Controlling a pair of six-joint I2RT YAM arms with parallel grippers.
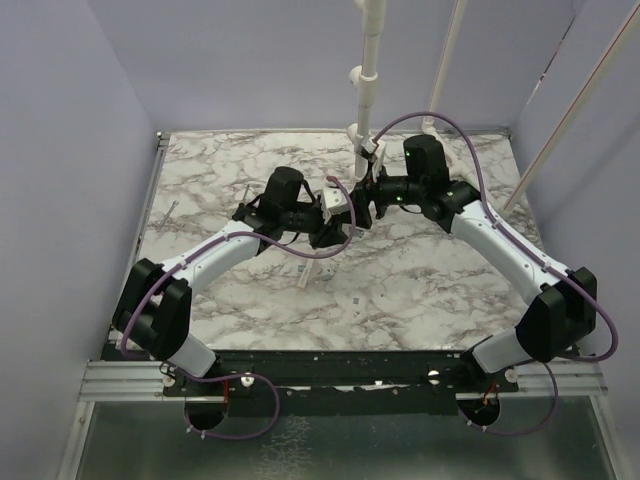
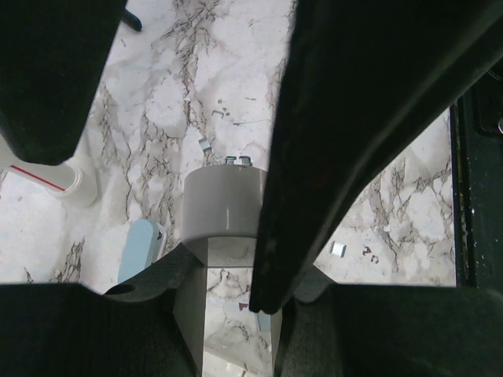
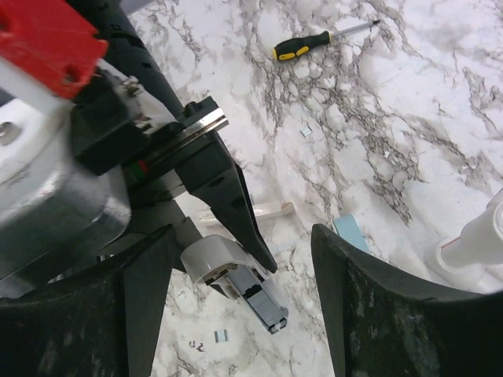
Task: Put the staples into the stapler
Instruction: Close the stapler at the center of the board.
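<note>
Marble table (image 3: 440,102) carries a screwdriver (image 3: 314,43); left claw (image 1: 332,215) grips the stapler (image 3: 216,259), right claw (image 3: 244,243) spread wide.

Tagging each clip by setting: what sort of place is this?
Probably a lab robot cell, not a home: a marble-patterned tabletop boxed in by plain lilac walls, a left arm and right arm on a rail, a screwdriver lying loose.

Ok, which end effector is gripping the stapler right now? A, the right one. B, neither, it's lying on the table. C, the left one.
C: in the right wrist view the left end effector pinches the stapler between its fingers, while the right end effector has its fingers standing wide apart.
</note>
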